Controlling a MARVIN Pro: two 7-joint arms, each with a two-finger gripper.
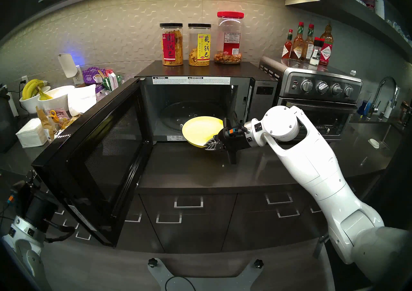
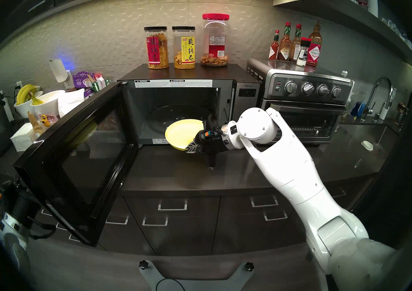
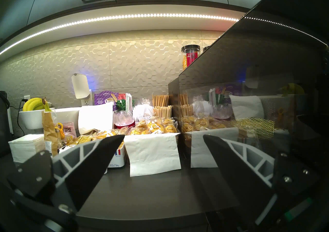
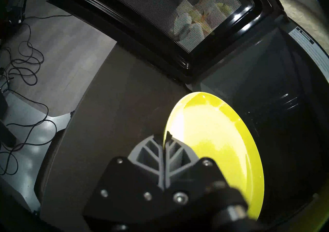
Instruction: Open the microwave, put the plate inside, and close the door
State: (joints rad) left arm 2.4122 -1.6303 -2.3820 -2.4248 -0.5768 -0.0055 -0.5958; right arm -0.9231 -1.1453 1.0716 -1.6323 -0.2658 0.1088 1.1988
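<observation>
Right gripper (image 1: 211,144) up over the table (image 1: 194,167), jaws clamped tight on the near rim of the yellow plate (image 1: 201,130). Held clear of the table, tilted, far edge poking over the sill of the microwave (image 1: 191,105) and just above the glass turntable (image 1: 176,114). Seen from the right wrist: two ribbed fingers (image 4: 151,149) pinched together on the plate's edge (image 4: 213,137), dish fanning out beyond the jaws toward the dark cavity. Not set down yet.

Off to the jaws' far side, the door (image 1: 95,154) swung wide open, mesh window facing inward, hanging out past the table's front edge. Behind the plate, the oven cavity unlit and bare apart from the turntable. Up on the microwave's roof, three snack jars (image 1: 171,45) in a row. Behind the right wrist, the steel toaster oven (image 1: 316,96) with four knobs, sauce bottles (image 1: 307,45) on top.

Left gripper (image 3: 163,153) parked low, outside the open door, jaws spread wide and gripping nothing. Just ahead of those jaws, a white napkin (image 3: 153,153) draped over a box front; past it, wrapped cakes (image 3: 154,126), wooden stirrers (image 3: 160,105), a bowl of bananas (image 3: 33,103). To the right of the jaws, the door's glossy black outer face (image 3: 258,84), mirroring the snacks.
</observation>
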